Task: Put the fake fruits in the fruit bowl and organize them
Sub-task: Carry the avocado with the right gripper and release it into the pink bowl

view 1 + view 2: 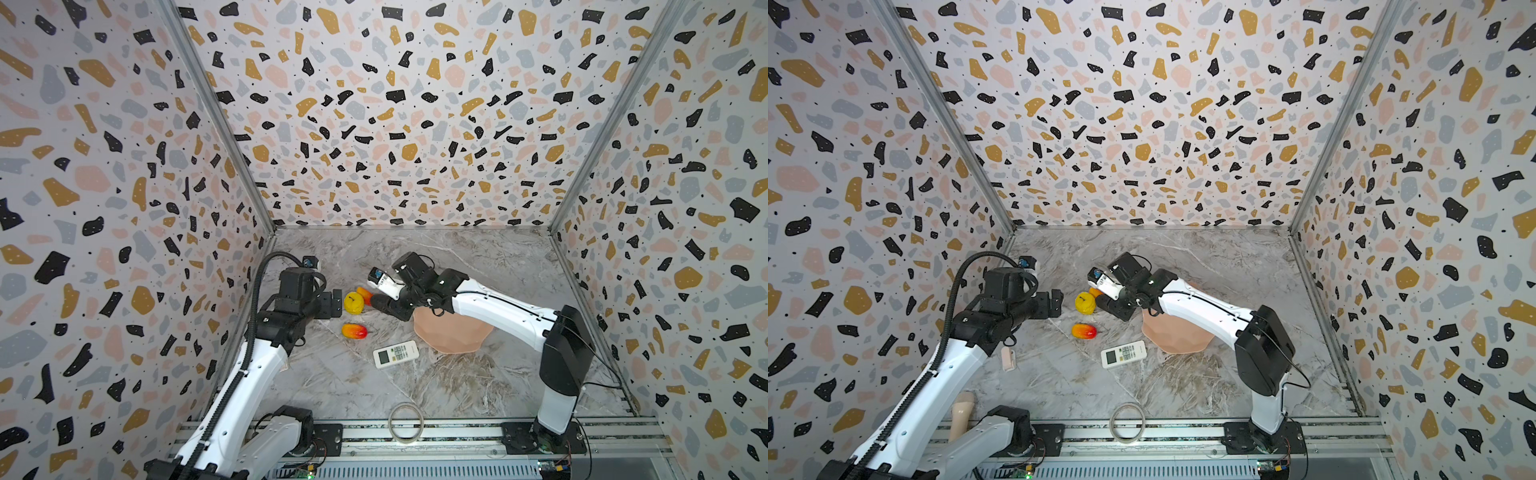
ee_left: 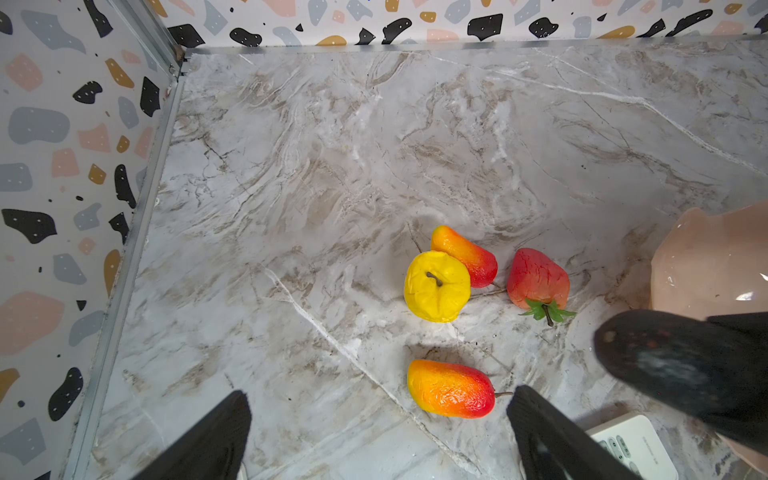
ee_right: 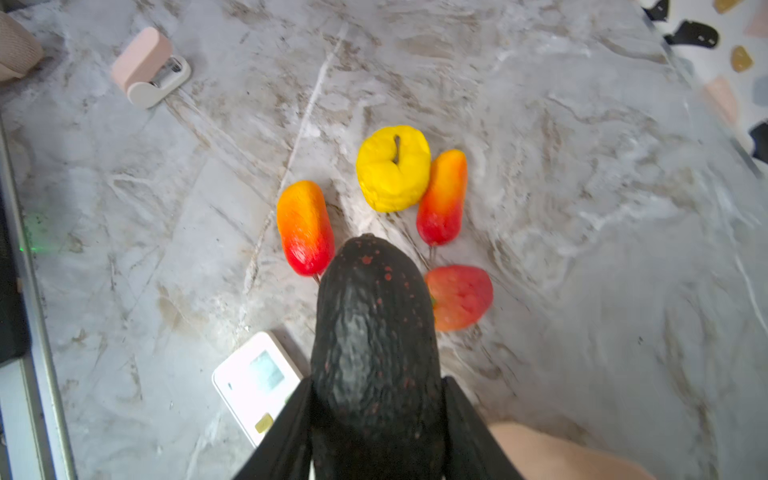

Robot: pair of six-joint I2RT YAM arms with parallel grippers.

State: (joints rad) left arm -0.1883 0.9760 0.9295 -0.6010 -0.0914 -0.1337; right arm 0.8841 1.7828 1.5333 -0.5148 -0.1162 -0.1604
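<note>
Dark avocado (image 3: pixel 376 332) gripped in right hand (image 3: pixel 378 382); in a top view, lumpy yellow fruit (image 1: pixel 354 302) at its 9 o'clock; left hand (image 2: pixel 380 397) wide.

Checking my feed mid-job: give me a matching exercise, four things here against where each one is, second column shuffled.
1 dark oval fruit
2 yellow fruit
3 strawberry
4 clear ring

A at the table's front edge
B touching an oblong fruit
C held in the right gripper
D between that oblong fruit and the fruit bowl

Pairs: 1-C, 2-B, 3-D, 4-A
</note>
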